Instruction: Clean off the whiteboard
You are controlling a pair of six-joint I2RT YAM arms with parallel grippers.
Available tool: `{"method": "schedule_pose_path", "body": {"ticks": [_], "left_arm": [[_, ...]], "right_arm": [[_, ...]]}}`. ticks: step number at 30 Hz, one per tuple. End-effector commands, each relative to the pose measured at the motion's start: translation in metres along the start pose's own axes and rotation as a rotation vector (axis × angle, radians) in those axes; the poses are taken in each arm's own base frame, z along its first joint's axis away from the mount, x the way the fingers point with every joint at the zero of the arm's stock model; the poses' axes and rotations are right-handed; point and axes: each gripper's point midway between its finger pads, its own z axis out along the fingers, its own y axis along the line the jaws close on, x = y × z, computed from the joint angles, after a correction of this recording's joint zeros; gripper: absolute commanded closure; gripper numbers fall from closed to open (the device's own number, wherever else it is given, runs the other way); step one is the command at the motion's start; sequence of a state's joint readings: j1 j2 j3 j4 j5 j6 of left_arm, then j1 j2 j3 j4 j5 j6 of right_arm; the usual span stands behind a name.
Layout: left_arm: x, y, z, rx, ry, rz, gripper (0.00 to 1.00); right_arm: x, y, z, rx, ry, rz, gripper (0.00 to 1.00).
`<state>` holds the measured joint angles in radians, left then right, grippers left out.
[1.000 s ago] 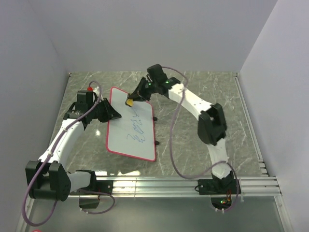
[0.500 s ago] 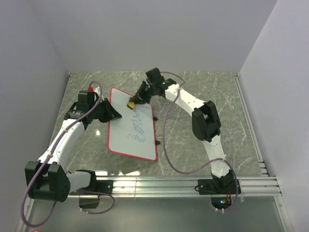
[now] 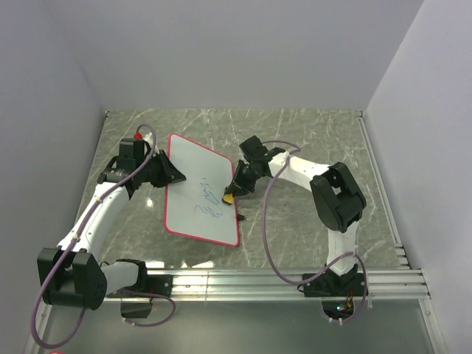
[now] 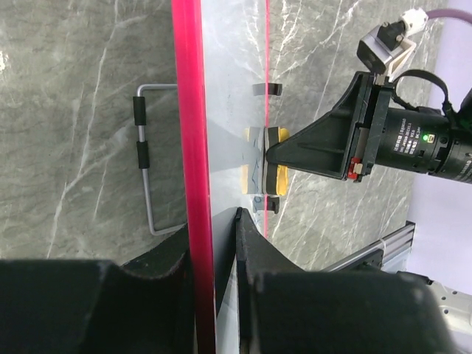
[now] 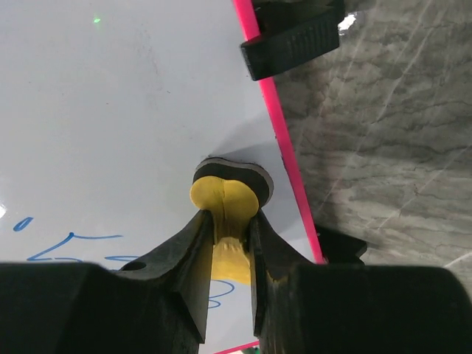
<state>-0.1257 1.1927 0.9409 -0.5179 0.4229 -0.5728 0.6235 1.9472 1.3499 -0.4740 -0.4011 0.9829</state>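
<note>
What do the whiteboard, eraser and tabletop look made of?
The whiteboard: a glossy white panel, probably coated or melamine, since it mirrors highlights. Its thin pink rim looks like plastic.
The eraser: a matte yellow body, plastic or foam, with a dark felt-like pad against the board.
The tabletop: grey with white veins and a slight sheen. It could be stone or printed laminate; I cannot tell which.

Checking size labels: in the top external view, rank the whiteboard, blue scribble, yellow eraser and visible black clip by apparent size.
1. whiteboard
2. blue scribble
3. yellow eraser and black clip: both tiny, too close to rank.
</note>
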Motion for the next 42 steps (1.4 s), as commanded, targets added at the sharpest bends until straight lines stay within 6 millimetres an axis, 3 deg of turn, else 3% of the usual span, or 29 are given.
{"method": "schedule_pose_path", "body": {"ticks": [1, 2, 3, 4, 5, 6, 9, 12, 16, 19, 22, 28, 29, 31, 32, 35, 37, 39, 42], "left_arm": [[0.031, 0.032, 0.009, -0.128, 0.094, 0.125, 1.0], [0.031, 0.032, 0.01, -0.127, 0.097, 0.126, 1.0], [0.031, 0.032, 0.011, -0.126, 0.099, 0.125, 1.0], [0.03, 0.032, 0.011, -0.129, 0.097, 0.125, 1.0], [0.031, 0.033, 0.012, -0.132, 0.1, 0.124, 1.0], [0.03, 0.033, 0.013, -0.134, 0.103, 0.123, 1.0], [0.03, 0.033, 0.013, -0.131, 0.103, 0.127, 1.0], [0.032, 0.033, 0.014, -0.127, 0.106, 0.128, 1.0], [0.035, 0.033, 0.015, -0.123, 0.11, 0.126, 1.0], [0.035, 0.032, 0.014, -0.121, 0.11, 0.129, 1.0], [0.035, 0.03, 0.014, -0.117, 0.112, 0.132, 1.0], [0.033, 0.027, 0.013, -0.113, 0.11, 0.137, 1.0], [0.032, 0.028, 0.014, -0.115, 0.111, 0.138, 1.0], [0.032, 0.027, 0.014, -0.114, 0.111, 0.139, 1.0], [0.031, 0.026, 0.013, -0.113, 0.109, 0.14, 1.0], [0.034, 0.026, 0.013, -0.109, 0.111, 0.143, 1.0], [0.035, 0.028, 0.013, -0.114, 0.112, 0.139, 1.0], [0.037, 0.029, 0.014, -0.116, 0.117, 0.137, 1.0], [0.037, 0.028, 0.014, -0.117, 0.117, 0.14, 1.0]], "right_arm": [[0.027, 0.008, 0.024, 0.064, 0.046, -0.082, 1.0], [0.028, 0.022, 0.022, 0.043, 0.047, -0.091, 1.0], [0.031, 0.052, 0.018, -0.008, 0.04, -0.123, 1.0], [0.034, 0.065, 0.015, -0.023, 0.044, -0.121, 1.0], [0.033, 0.097, 0.004, -0.085, 0.027, -0.146, 1.0], [0.047, 0.11, 0.004, -0.097, 0.044, -0.169, 1.0], [0.061, 0.165, -0.018, -0.223, 0.039, -0.209, 1.0], [0.07, 0.197, -0.033, -0.31, 0.026, -0.227, 1.0], [0.069, 0.207, -0.032, -0.328, 0.025, -0.22, 1.0], [0.068, 0.195, -0.023, -0.286, 0.01, -0.237, 1.0], [0.067, 0.162, -0.008, -0.22, 0.01, -0.229, 1.0], [0.047, 0.053, 0.02, -0.005, -0.002, -0.185, 1.0], [0.052, 0.019, 0.027, 0.057, 0.018, -0.164, 1.0], [0.049, -0.014, 0.032, 0.097, 0.018, -0.147, 1.0], [0.059, -0.043, 0.035, 0.146, 0.044, -0.122, 1.0], [0.069, -0.07, 0.035, 0.174, 0.047, -0.109, 1.0], [0.07, -0.075, 0.034, 0.189, 0.039, -0.111, 1.0], [0.066, -0.073, 0.03, 0.207, 0.024, -0.115, 1.0], [0.067, -0.05, 0.025, 0.173, 0.012, -0.132, 1.0]]}}
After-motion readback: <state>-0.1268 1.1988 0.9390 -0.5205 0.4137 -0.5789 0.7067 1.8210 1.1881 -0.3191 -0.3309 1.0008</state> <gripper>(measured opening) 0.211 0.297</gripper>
